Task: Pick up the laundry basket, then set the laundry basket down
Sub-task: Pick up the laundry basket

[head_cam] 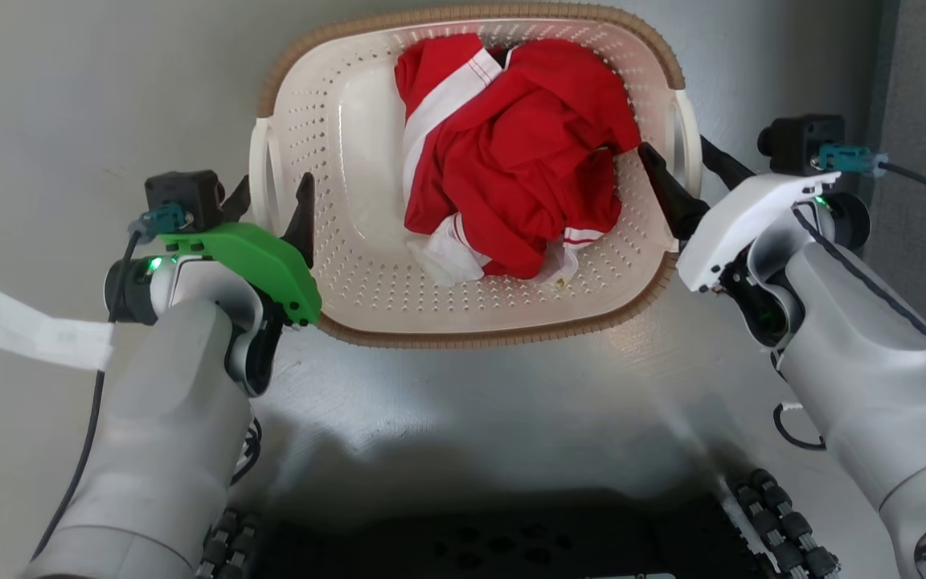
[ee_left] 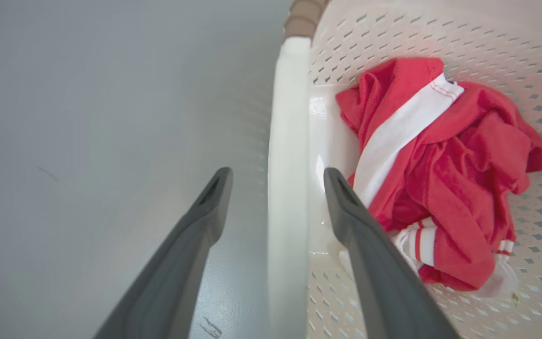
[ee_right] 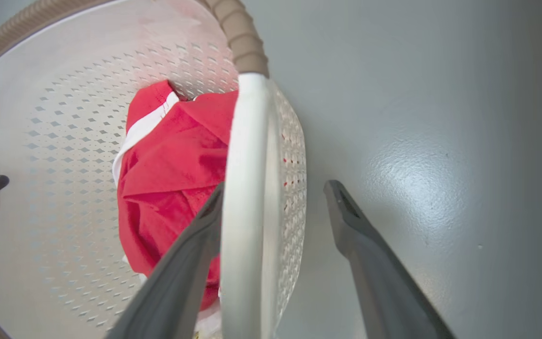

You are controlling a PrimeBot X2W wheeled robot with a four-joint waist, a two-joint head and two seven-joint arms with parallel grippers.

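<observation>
A crumpled red cloth garment [head_cam: 511,153] with a broad white band lies bunched in the far middle of the scene. A narrow red-and-white striped cuff [head_cam: 583,236] shows at its near right edge. A smooth, glossy pale grey floor [head_cam: 495,402] spreads all around. A darker grey panel [head_cam: 925,64] stands at the far right.

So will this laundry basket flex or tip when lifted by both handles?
Probably stiff: the laundry basket looks like moulded perforated plastic. Likely light, holding only crumpled red clothing. The clothing sits toward the right handle, so it may tilt.
</observation>
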